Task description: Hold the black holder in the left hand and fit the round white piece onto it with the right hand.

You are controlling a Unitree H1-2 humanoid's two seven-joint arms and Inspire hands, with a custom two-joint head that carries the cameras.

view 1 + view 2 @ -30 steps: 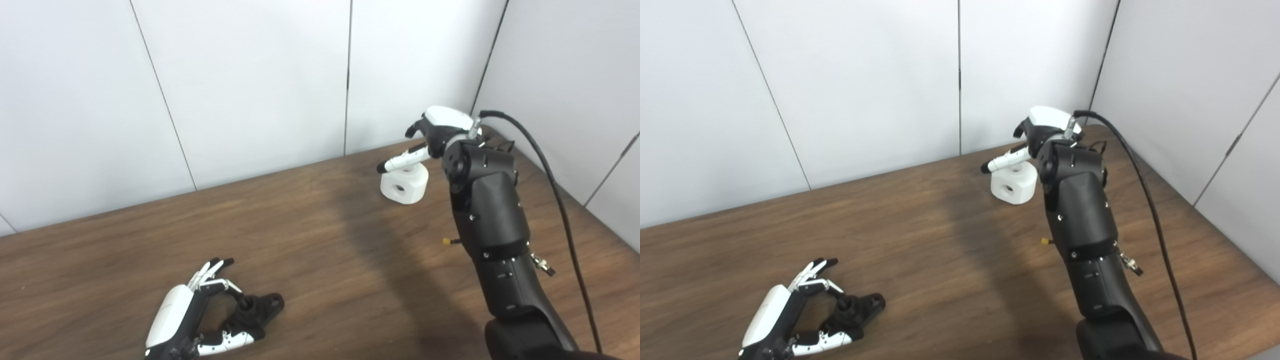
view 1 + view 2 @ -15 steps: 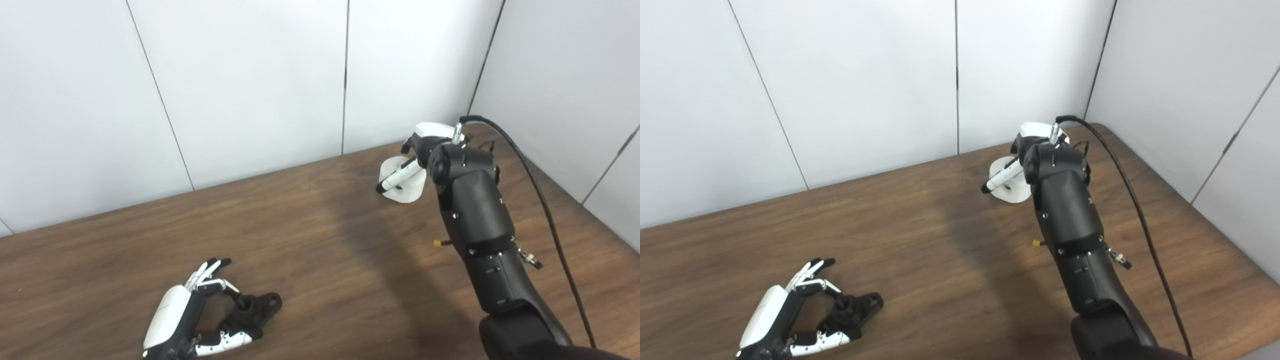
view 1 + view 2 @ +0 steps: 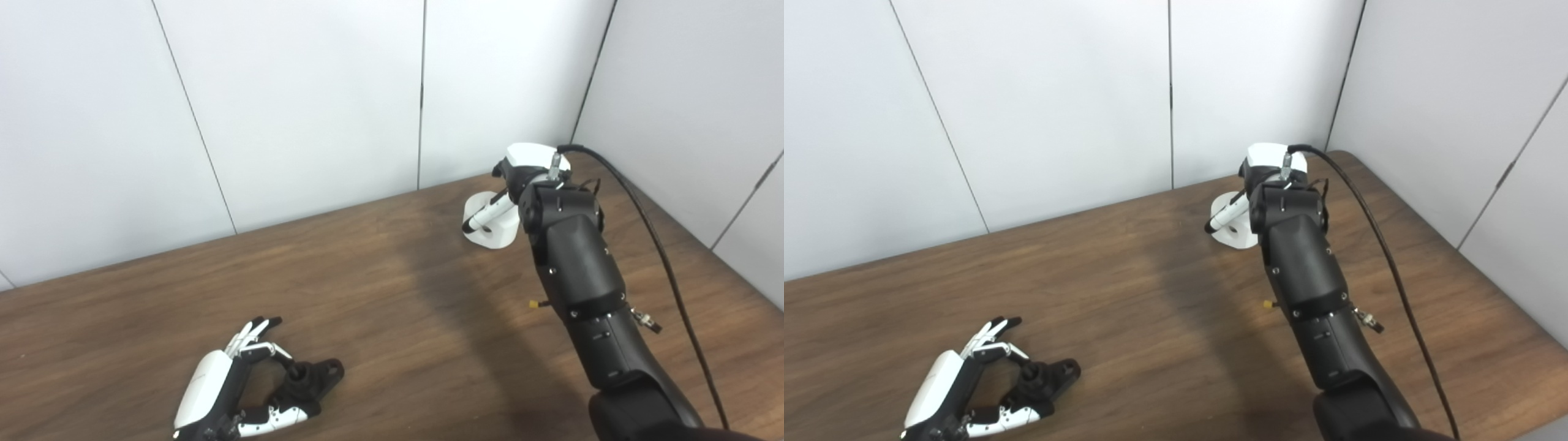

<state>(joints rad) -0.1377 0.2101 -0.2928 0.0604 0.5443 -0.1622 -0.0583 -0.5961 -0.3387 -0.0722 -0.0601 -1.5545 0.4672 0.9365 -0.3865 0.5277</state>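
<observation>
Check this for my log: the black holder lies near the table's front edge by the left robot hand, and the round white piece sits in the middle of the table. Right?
Not quite. The round white piece sits at the far right end of the table, near the wall corner, under the right robot hand; the left eye view shows it. The black holder does lie near the front edge by the left robot hand.

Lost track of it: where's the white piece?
The white piece sits far right on the table, near the wall corner, under the right hand.

Left robot hand [image 3: 211, 392] low, thumb and index finger closed on the black holder; right robot hand [image 3: 520, 174] far forward.
</observation>
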